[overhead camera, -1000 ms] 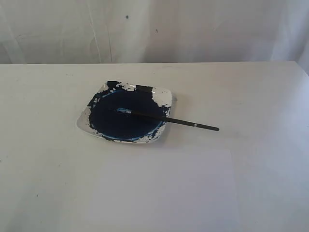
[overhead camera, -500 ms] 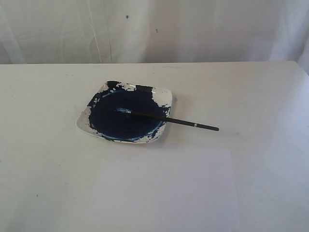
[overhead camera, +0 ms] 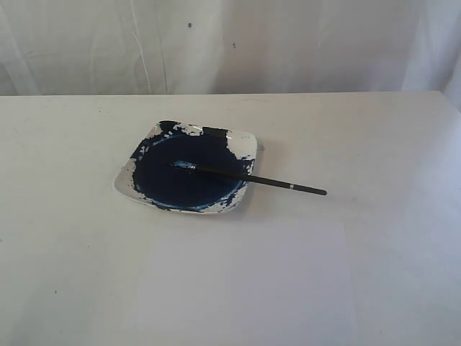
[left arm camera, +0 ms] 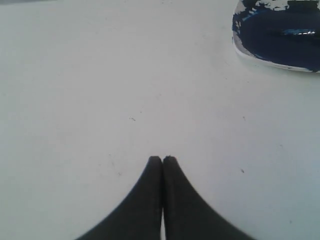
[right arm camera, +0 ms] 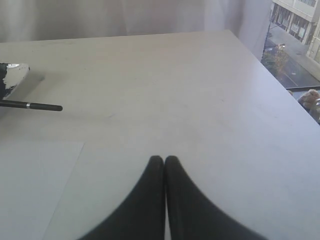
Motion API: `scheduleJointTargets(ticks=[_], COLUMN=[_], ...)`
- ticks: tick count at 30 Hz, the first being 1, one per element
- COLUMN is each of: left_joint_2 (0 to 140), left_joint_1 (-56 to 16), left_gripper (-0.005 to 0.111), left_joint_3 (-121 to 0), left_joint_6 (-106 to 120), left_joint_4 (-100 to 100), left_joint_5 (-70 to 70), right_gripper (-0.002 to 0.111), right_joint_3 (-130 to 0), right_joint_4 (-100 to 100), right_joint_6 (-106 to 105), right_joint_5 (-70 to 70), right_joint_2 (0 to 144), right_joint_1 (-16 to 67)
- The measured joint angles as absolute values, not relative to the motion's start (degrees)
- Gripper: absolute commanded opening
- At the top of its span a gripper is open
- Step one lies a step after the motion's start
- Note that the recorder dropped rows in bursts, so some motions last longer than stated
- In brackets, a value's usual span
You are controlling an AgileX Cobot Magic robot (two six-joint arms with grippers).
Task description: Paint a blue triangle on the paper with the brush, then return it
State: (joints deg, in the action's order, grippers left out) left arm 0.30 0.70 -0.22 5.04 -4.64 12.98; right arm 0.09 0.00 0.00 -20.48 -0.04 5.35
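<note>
- left gripper [left arm camera: 162, 159]: both black fingers pressed together, nothing btwn them. It hangs over bare tabletop [left arm camera: 100, 75] marked w/ a few small dark specks.
- right gripper [right arm camera: 164, 159]: fingers likewise together, nothing held. It is over bare tabletop, near the right-hand edge.
- Left wrist view: paint dish [left arm camera: 239, 46] is well apart from the fingertips. Only part of it is in frame, w/ a white rim and a dark blue inside.
- Right wrist view: a corner of the paper [right arm camera: 30, 185] lies off to one side of the gripper, not touching it. The brush [right arm camera: 30, 105] tail end and a dish corner show farther out.
- Ext. view, brush pos.: the bristle end lies in the blue paint [overhead camera: 180, 180] near the dish centre. The black handle crosses the dish's right-front rim, and the tail end projects past it to the right.
- silver band [overhead camera: 291, 186] sits on the handle near the tail end.
- Paper: plain white sheet, flat on the tabletop, on the camera side of the dish. It is hard to tell from the tabletop, and the brush is apart from it.
- Dish rim: white, smeared w/ blue at the back-left and back edges.
- Behind the tabletop: white curtain [overhead camera: 288, 43].
- Right wrist view only: window [right arm camera: 300, 30] w/ buildings outside.
</note>
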Motion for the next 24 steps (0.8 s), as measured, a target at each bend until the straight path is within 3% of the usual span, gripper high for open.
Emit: scheduleJointTargets(ticks=[5, 16, 24], left_joint_2=[0.3, 0.2, 0.2], left_joint_1=[0.7, 0.7, 0.7], left_gripper=[0.000, 0.000, 0.000], left_joint_3=[-0.2, -0.2, -0.8], left_joint_6=[7.6, -10.0, -8.0], left_joint_4=[-3.4, -15.1, -16.5], left_joint_5=[8.3, -10.3, -34.4], right_gripper=[0.000, 0.000, 0.000], right_joint_3=[0.1, 0.1, 0.1], right_joint_4=[0.0, 0.0, 0.0], right_joint_6=[0.0, 0.0, 0.0], right_joint_5=[-20.5, -20.5, -20.5], right_joint_2=[0.0, 0.0, 0.0], right_joint_1=[5.4, 5.4, 5.4])
